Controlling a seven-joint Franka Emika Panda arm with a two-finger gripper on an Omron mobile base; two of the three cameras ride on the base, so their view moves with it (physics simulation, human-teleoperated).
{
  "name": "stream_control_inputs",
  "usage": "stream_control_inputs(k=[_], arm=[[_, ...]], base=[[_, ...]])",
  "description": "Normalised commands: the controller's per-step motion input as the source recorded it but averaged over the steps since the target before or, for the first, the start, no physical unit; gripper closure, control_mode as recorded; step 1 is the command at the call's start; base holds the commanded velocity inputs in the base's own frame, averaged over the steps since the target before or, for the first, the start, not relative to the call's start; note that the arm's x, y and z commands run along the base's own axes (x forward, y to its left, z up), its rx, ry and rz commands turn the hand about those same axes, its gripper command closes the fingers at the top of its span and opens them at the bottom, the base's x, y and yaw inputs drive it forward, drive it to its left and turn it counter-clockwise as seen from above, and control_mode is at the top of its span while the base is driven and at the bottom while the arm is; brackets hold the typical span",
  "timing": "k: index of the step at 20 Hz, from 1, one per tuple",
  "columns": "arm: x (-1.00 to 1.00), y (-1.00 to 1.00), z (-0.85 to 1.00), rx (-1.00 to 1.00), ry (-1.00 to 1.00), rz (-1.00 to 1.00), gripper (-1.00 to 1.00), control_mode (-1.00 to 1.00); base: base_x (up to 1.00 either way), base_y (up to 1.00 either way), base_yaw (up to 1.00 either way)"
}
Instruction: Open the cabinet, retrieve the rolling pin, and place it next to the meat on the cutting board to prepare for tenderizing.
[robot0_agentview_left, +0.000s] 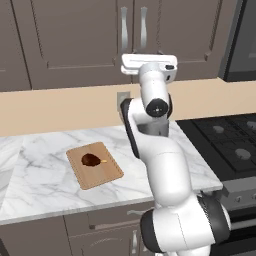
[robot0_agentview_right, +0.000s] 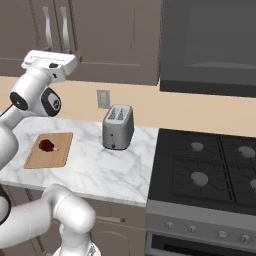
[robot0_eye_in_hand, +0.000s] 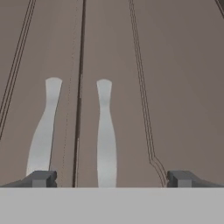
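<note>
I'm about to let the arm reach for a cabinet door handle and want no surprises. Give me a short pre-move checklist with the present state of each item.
1. End effector open: ok, fingertips stand wide apart.
2. End effector empty: ok, nothing between the fingertips.
3. Cabinet doors shut: ok, both closed along the centre seam.
4. Handle lined up: ok, the right handle lies between the fingertips, the left handle near the left tip.
5. Cutting board has room beside the meat: ok.
6. Rolling pin inside the cabinet: cannot tell, doors hide it.
</note>
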Motion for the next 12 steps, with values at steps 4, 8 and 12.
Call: stream_control_inputs(k=[4,8,12], arm=[[0.14,0.00,0.00,0.00,0.00,0.00,-1.00,-1.00],[0.18,0.00,0.00,0.00,0.00,0.00,-1.00,-1.00],[0.17,0.00,0.00,0.00,0.00,0.00,-1.00,-1.00]], base=[[0.00,0.00,0.00],[0.00,0.00,0.00],[0.00,0.00,0.00]])
